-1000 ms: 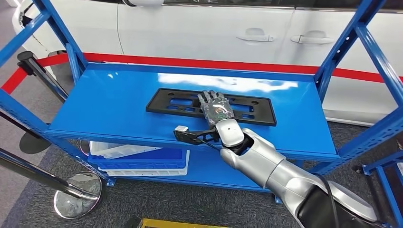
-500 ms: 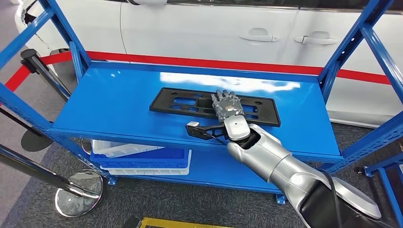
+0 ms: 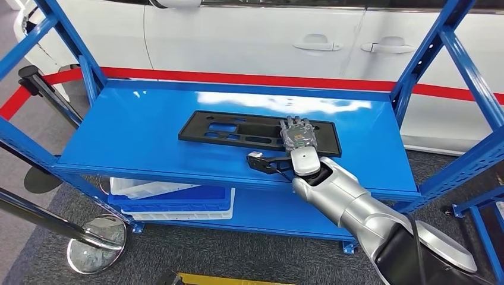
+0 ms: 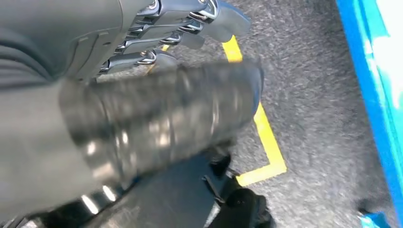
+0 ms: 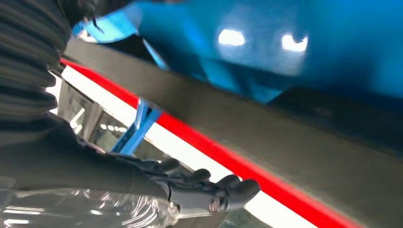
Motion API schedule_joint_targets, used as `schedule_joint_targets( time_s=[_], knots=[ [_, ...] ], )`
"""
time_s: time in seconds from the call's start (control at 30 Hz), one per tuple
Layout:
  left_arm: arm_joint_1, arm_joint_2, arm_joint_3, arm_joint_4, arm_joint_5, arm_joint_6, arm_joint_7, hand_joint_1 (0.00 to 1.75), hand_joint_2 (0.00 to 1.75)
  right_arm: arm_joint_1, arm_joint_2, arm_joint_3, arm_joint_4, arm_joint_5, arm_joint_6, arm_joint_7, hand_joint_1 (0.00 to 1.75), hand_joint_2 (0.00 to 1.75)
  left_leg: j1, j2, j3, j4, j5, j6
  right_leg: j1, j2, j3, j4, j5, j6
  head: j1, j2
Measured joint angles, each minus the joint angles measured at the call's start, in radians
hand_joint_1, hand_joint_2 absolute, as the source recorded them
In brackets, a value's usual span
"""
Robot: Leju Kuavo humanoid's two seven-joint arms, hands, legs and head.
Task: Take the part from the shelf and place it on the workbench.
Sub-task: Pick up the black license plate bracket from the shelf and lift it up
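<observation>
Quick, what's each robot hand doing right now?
Left hand: hanging by the floor, holding nothing; it is open.
Right hand: lying on the black part; grip cannot be told.

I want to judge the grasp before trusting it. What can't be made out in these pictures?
- Head view: the right hand lies over the black part on the blue shelf; its back hides whether the fingers grip the part.
- Right wrist view: close and blurred; contact between the fingers and the part is unclear.
- Left wrist view: what lies closest to the camera is blurred.
</observation>
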Motion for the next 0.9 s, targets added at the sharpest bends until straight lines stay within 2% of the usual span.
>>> schedule_joint_targets(
  time_s=[0.03, 0.1, 0.13, 0.17, 0.23, 0.27, 0.3, 0.33, 0.37, 0.4, 0.43, 0.47, 0.5, 0.6, 0.67, 0.77, 0.8, 0.83, 0.87, 0.9],
  knots=[
    [0.001, 0.0, 0.0, 0.0, 0.001, -0.008, -0.003, 0.0, 1.75, 0.003, 0.0, 0.0, 0.005, 0.0, -0.008, -0.002, 1.75, 1.75, -0.003, -0.001, 0.003, -0.005, 0.0, 0.002, 0.0, 0.0, -0.001, -0.001, 0.001, 0.004, 0.0, 0.0],
    [0.003, 0.0, 0.0, 0.0, 0.003, -0.021, -0.006, 0.0, 1.75, 0.009, 0.0, 0.0, 0.012, 0.0, -0.021, -0.008, 1.75, 1.75, 0.002, 0.0, 0.008, -0.015, 0.006, 0.01, -0.001, -0.001, -0.004, 0.004, -0.005, 0.013, 0.001, 0.0],
    [0.003, -0.001, 0.0, 0.0, 0.005, -0.026, -0.007, 0.0, 1.75, 0.01, 0.0, 0.0, 0.015, 0.0, -0.028, -0.011, 1.75, 1.75, 0.004, 0.001, 0.011, -0.021, 0.009, 0.015, -0.001, -0.002, -0.012, 0.023, -0.02, 0.017, 0.001, 0.0],
    [0.002, -0.001, 0.0, 0.0, 0.008, -0.03, -0.008, 0.0, 1.75, 0.011, 0.0, 0.0, 0.018, 0.0, -0.036, -0.014, 1.75, 1.75, 0.007, 0.002, 0.014, -0.026, 0.012, 0.02, -0.002, -0.002, -0.03, 0.062, -0.044, 0.021, 0.002, 0.0],
    [0.001, 0.0, 0.0, 0.0, 0.011, -0.033, -0.008, 0.0, 1.75, 0.016, 0.0, 0.0, 0.025, 0.0, -0.047, -0.018, 1.75, 1.75, 0.006, 0.003, 0.015, -0.027, 0.012, 0.025, -0.006, -0.003, -0.087, 0.188, -0.104, 0.027, 0.002, 0.0],
    [0.001, 0.0, -0.001, 0.0, 0.012, -0.033, -0.008, 0.0, 1.75, 0.019, 0.0, 0.0, 0.028, 0.0, -0.052, -0.019, 1.75, 1.75, 0.007, 0.003, 0.015, -0.026, 0.011, 0.026, -0.009, -0.004, -0.116, 0.246, -0.123, 0.031, 0.002, 0.0],
    [0.001, 0.0, -0.001, 0.0, 0.012, -0.033, -0.008, 0.0, 1.75, 0.021, 0.0, 0.0, 0.031, 0.0, -0.055, -0.02, 1.75, 1.75, 0.007, 0.003, 0.015, -0.024, 0.01, 0.025, -0.012, -0.004, -0.133, 0.28, -0.128, 0.034, 0.002, 0.0],
    [0.002, 0.0, -0.001, 0.0, 0.012, -0.033, -0.008, 0.0, 1.75, 0.022, 0.0, 0.0, 0.033, 0.0, -0.06, -0.021, 1.75, 1.75, 0.008, 0.002, 0.015, -0.022, 0.008, 0.024, -0.015, -0.004, -0.134, 0.279, -0.116, 0.037, 0.002, 0.0],
    [0.002, -0.001, -0.001, 0.0, 0.013, -0.033, -0.008, 0.0, 1.75, 0.022, 0.0, 0.0, 0.035, 0.001, -0.065, -0.023, 1.75, 1.75, 0.011, 0.001, 0.015, -0.017, 0.005, 0.021, -0.019, -0.005, -0.116, 0.24, -0.087, 0.041, 0.002, 0.0],
    [0.002, -0.001, -0.001, 0.0, 0.014, -0.032, -0.008, 0.0, 1.75, 0.021, 0.0, 0.0, 0.036, 0.002, -0.07, -0.027, 1.75, 1.75, 0.014, 0.0, 0.015, -0.01, 0.0, 0.017, -0.023, -0.005, -0.085, 0.175, -0.053, 0.044, 0.003, 0.0],
    [0.002, -0.001, -0.001, 0.0, 0.016, -0.031, -0.008, 0.0, 1.75, 0.02, 0.0, 0.0, 0.037, 0.003, -0.075, -0.03, 1.75, 1.75, 0.016, -0.002, 0.013, -0.002, -0.006, 0.011, -0.025, -0.006, -0.055, 0.114, -0.032, 0.047, 0.003, 0.0],
    [0.002, -0.001, -0.001, 0.0, 0.017, -0.028, -0.007, 0.0, 1.75, 0.019, 0.002, 0.0, 0.037, 0.005, -0.081, -0.033, 1.75, 1.75, 0.016, -0.003, 0.01, 0.008, -0.012, 0.004, -0.025, -0.005, -0.03, 0.066, -0.018, 0.045, 0.004, 0.0],
    [0.001, 0.0, -0.001, 0.0, 0.019, -0.027, -0.007, 0.0, 1.75, 0.02, 0.003, 0.0, 0.037, 0.006, -0.085, -0.036, 1.75, 1.75, 0.015, -0.004, 0.008, 0.015, -0.016, -0.001, -0.024, -0.004, -0.018, 0.042, -0.016, 0.042, 0.003, 0.0],
    [0.001, 0.0, -0.001, 0.0, 0.022, -0.031, -0.002, 0.0, 1.75, 0.02, 0.009, 0.0, 0.037, 0.011, -0.097, -0.047, 1.75, 1.75, 0.016, -0.006, 0.004, 0.02, -0.019, -0.014, -0.018, -0.003, -0.015, 0.036, -0.016, 0.022, 0.001, 0.0],
    [0.002, -0.001, -0.001, 0.0, 0.025, -0.037, 0.001, 0.0, 1.75, 0.018, 0.011, 0.0, 0.037, 0.015, -0.103, -0.051, 1.75, 1.75, 0.018, -0.003, -0.012, 0.059, -0.046, -0.021, -0.019, -0.004, -0.012, 0.032, -0.013, 0.01, -0.001, 0.0],
    [0.002, -0.002, -0.001, 0.0, 0.026, -0.038, 0.001, 0.0, 1.75, 0.019, 0.012, 0.0, 0.037, 0.02, -0.107, -0.051, 1.75, 1.75, 0.018, 0.001, -0.089, 0.229, -0.128, -0.026, -0.015, -0.005, -0.013, 0.03, -0.011, -0.001, -0.003, 0.0],
    [0.002, -0.002, -0.001, 0.0, 0.026, -0.038, 0.002, 0.0, 1.75, 0.021, 0.012, 0.0, 0.037, 0.021, -0.108, -0.051, 1.75, 1.75, 0.018, 0.0, -0.111, 0.274, -0.139, -0.025, -0.012, -0.005, -0.013, 0.03, -0.011, -0.002, -0.003, 0.0],
    [0.003, -0.002, -0.001, 0.0, 0.027, -0.038, 0.002, 0.0, 1.75, 0.022, 0.012, 0.0, 0.037, 0.021, -0.108, -0.051, 1.75, 1.75, 0.016, 0.0, -0.118, 0.286, -0.133, -0.021, -0.009, -0.005, -0.013, 0.03, -0.011, -0.003, -0.003, 0.0],
    [0.003, -0.002, -0.001, 0.0, 0.028, -0.038, 0.002, 0.0, 1.75, 0.023, 0.012, 0.0, 0.037, 0.022, -0.109, -0.051, 1.75, 1.75, 0.014, 0.0, -0.108, 0.264, -0.111, -0.016, -0.007, -0.004, -0.012, 0.03, -0.011, -0.003, -0.003, 0.0],
    [0.003, -0.002, -0.001, 0.0, 0.028, -0.038, 0.002, 0.0, 1.75, 0.022, 0.012, 0.0, 0.037, 0.022, -0.109, -0.051, 1.75, 1.75, 0.011, 0.0, -0.08, 0.205, -0.076, -0.009, -0.006, -0.004, -0.011, 0.03, -0.011, -0.003, -0.003, 0.0]
  ],
)
